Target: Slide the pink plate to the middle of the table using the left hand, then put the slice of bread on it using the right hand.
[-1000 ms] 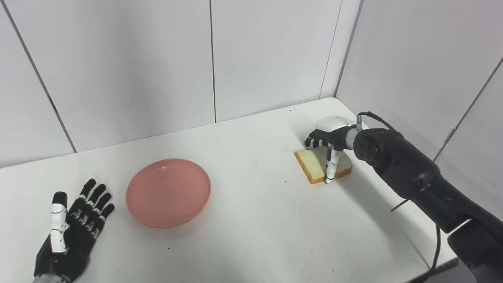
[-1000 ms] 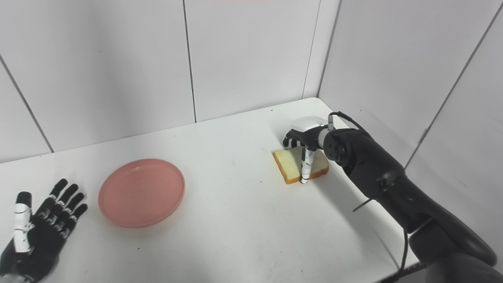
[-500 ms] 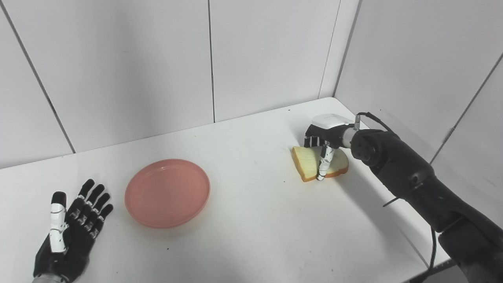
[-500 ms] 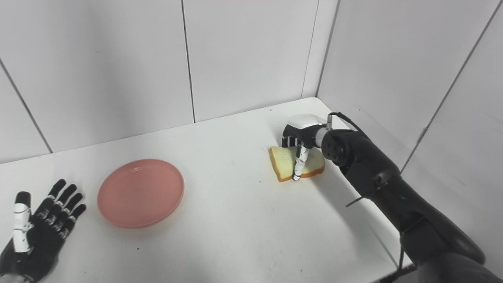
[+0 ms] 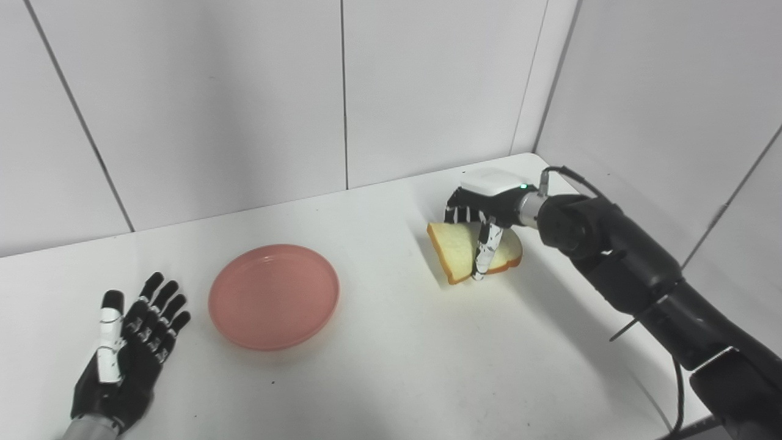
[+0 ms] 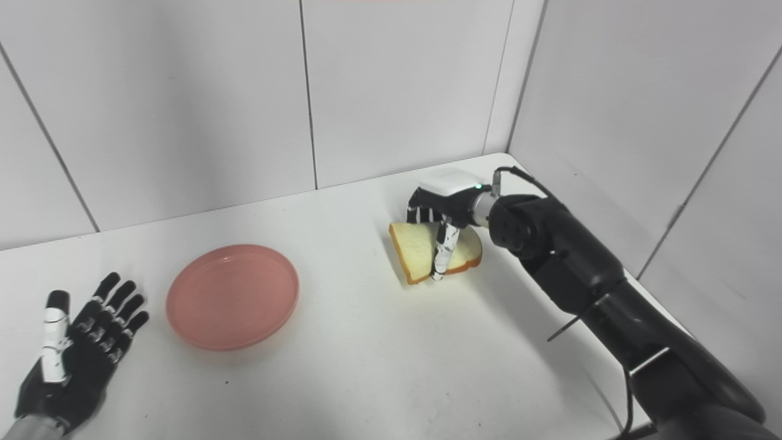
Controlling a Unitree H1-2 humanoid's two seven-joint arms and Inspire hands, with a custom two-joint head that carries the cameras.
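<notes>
On far right of tabletop (image 5: 391,366), right hand (image 5: 482,205) pinches slice of bread (image 5: 467,250) betw. thumb and fingers; slice tilted, left edge raised, lifted clear of surface w/ shadow beneath. Pink plate (image 5: 274,296) lies flat left of centre, well apart from bread. Left hand (image 5: 125,345) rests palm-up at near left, fingers spread, holding nothing, near plate but not touching.
</notes>
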